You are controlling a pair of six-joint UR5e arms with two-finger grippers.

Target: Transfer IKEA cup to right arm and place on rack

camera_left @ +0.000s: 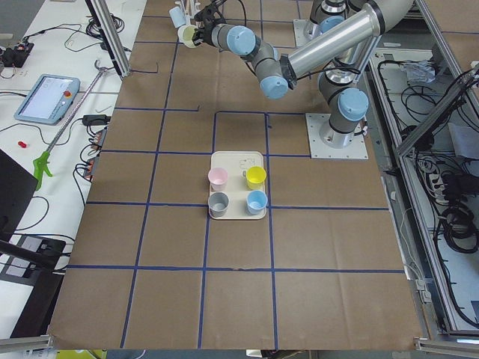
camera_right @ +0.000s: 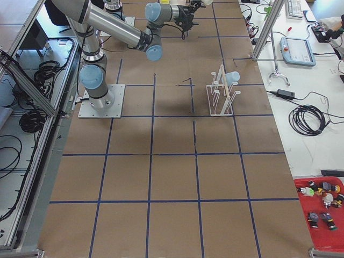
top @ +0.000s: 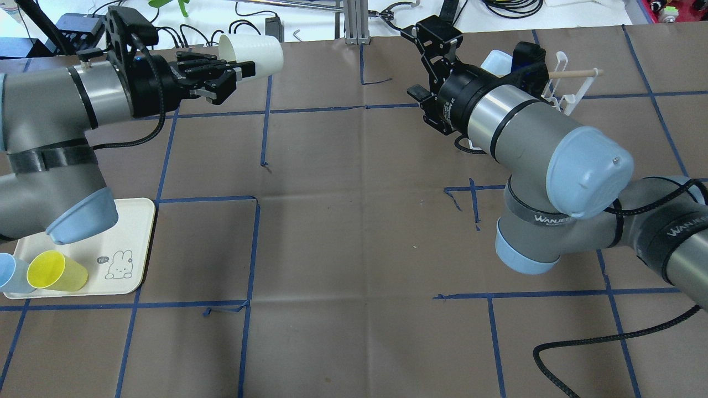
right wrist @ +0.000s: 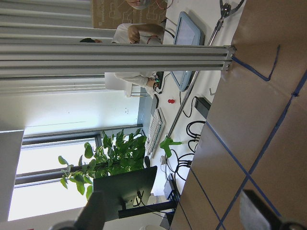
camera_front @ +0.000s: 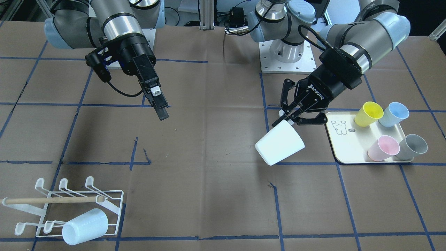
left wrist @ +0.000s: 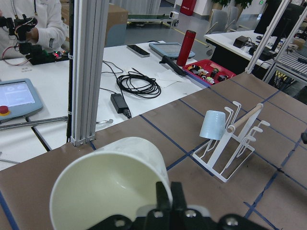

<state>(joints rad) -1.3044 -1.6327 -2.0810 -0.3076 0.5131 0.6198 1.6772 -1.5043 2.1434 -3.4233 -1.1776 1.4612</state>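
you see the left gripper closed on the rim of the white cup, which is tilted above the table. the right gripper has its fingers apart, well away from the rack.

White cup at the black left gripper; right gripper black too. Cream tray with a thin black line drawing (a long-eared animal). On it, yellow cup, sky-blue cup, pink cup, grey cup. White rack, pale wooden dowel, icy blue cup. Brown table, blue tape grid.
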